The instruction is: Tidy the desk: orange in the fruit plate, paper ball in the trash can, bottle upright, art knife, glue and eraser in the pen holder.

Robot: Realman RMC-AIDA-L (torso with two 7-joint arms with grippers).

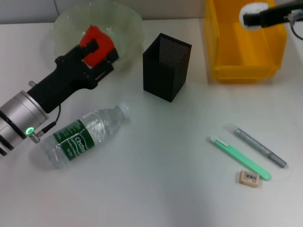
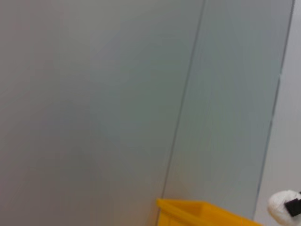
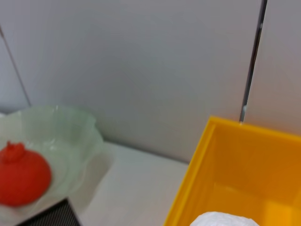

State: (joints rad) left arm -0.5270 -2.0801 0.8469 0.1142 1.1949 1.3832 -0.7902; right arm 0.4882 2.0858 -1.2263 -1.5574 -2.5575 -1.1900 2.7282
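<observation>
My left gripper [image 1: 100,51] reaches over the pale-green fruit plate [image 1: 125,23] with its fingers part open on either side of the red-orange orange [image 1: 93,37], which hangs low in the plate [image 3: 70,136] and shows as an orange [image 3: 21,174] in the right wrist view. Above the yellow trash can [image 1: 246,47], my right gripper [image 1: 253,16] is shut on the white paper ball [image 1: 251,12]; the ball [image 3: 225,220] hangs over the can's inside. The bottle [image 1: 80,137] lies on its side at the near left. The black mesh pen holder [image 1: 165,66] stands mid-table.
At the near right lie a green art knife [image 1: 239,158], a grey glue pen [image 1: 260,146] and the beige eraser [image 1: 249,178]. A grey wall panel [image 2: 117,94] stands behind the desk.
</observation>
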